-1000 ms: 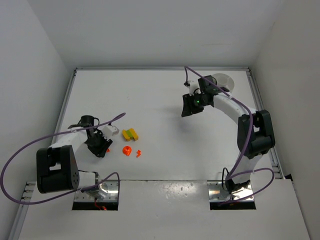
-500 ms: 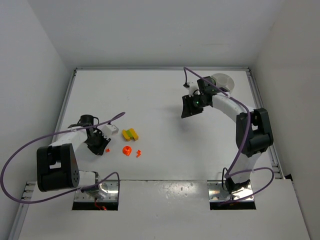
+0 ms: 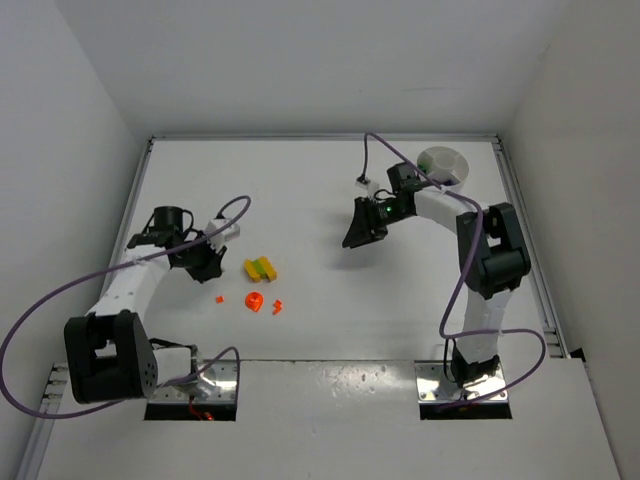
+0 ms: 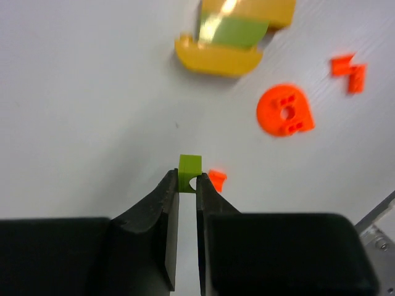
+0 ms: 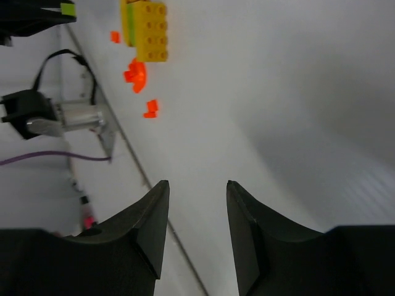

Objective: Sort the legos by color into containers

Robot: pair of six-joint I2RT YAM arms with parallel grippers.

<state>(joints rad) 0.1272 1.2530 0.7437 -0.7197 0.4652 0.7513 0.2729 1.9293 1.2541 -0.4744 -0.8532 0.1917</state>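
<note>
Top view: white dish point(image 3: 443, 165) far right, yellow-green brick point(image 3: 261, 268) and orange bits point(image 3: 255, 301) mid-left. Left wrist: left gripper point(image 4: 188, 185) pinched tight on a tiny green lego point(image 4: 189, 164). Right wrist: right gripper point(image 5: 196, 191) with jaws parted, gripping nothing

On your left wrist camera, the yellow-and-green stack point(image 4: 231, 37) runs off the top edge. The small green brick point(image 4: 189, 164) is half buried between the fingers of the left gripper point(image 4: 187, 181). The orange bit point(image 4: 216, 179) beside it sits partly behind one finger, and from above it is too small for you to tell its shape. There, the right arm point(image 3: 440, 205) covers part of the white dish point(image 3: 452, 160), so you can't make out its sections.
</note>
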